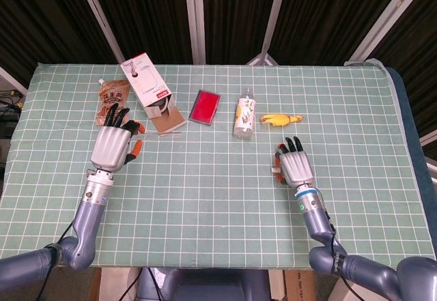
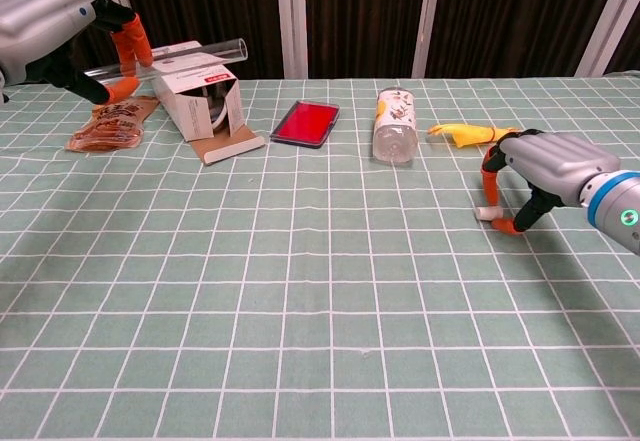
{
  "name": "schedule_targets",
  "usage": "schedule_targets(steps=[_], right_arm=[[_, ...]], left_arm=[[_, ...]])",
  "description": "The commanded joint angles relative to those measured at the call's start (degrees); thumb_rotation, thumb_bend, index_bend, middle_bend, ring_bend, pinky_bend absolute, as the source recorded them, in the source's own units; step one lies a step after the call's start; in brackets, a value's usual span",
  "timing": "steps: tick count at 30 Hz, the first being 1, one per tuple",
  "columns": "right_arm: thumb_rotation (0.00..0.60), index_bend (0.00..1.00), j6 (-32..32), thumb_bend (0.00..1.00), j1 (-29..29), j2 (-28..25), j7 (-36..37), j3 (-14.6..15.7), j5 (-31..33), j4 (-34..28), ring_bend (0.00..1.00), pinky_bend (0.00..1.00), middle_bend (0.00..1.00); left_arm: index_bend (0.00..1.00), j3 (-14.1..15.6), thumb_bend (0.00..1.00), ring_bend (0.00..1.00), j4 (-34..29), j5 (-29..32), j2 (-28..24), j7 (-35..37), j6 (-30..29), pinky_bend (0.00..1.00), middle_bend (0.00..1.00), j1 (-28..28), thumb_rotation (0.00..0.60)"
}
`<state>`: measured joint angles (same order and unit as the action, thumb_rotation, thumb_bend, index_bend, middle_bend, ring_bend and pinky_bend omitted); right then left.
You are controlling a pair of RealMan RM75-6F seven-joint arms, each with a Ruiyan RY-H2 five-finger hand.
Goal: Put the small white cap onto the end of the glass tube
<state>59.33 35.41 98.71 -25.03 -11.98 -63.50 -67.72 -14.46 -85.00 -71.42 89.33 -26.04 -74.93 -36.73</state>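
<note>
Our left hand [image 2: 55, 31] is raised above the far left of the table [image 2: 320, 291], and its orange-tipped fingers pinch a clear glass tube [image 2: 185, 56]. We hold the tube level, its free end pointing toward the middle of the table, likely so that the open end stays reachable for capping. The tube is a thin, smooth, transparent cylinder and is hard to pick out against the dark backdrop.

Our right hand [image 2: 535, 176] is low over the right side of the table, fingers curled downward around the small white cap [image 2: 486, 212]. The cap sits on the cloth between a fingertip and the thumb tip, which look to touch it, but we cannot tell whether it is truly gripped yet; it has not left the surface. The cap is a tiny, short, matte white plug, so we judge it needs a fine pinch.

The table wears a green cloth with a white grid. Along the far side lie a crinkled brown snack pouch [image 1: 113, 103], an open white cardboard box [image 1: 149, 89] lying on its side, a flat glossy red case [image 1: 205, 106], a small bottle [image 1: 244, 118] lying down with a printed label, and a yellow toy [image 1: 281, 119] just beyond our right hand.
</note>
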Motion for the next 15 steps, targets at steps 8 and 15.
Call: schedule_targets(steps=[8, 15], right_arm=[[0.600, 0.61, 5.73, 0.36, -0.74, -3.50, 1.45, -1.55, -3.60, -3.67, 0.09, 0.00, 0.27], [0.600, 0.61, 11.29, 0.36, -1.17, -6.24, 2.23, -2.08, -8.55, -5.57, 0.09, 0.00, 0.27]], left_arm=[[0.51, 0.41, 0.66, 0.14, 0.24, 0.61, 3.51, -0.26, 0.35, 0.05, 0.52, -0.38, 0.600], [0.51, 0.33, 0.66, 0.14, 3.15, 3.68, 9.73, 0.64, 1.10, 0.05, 0.52, -0.44, 0.600]])
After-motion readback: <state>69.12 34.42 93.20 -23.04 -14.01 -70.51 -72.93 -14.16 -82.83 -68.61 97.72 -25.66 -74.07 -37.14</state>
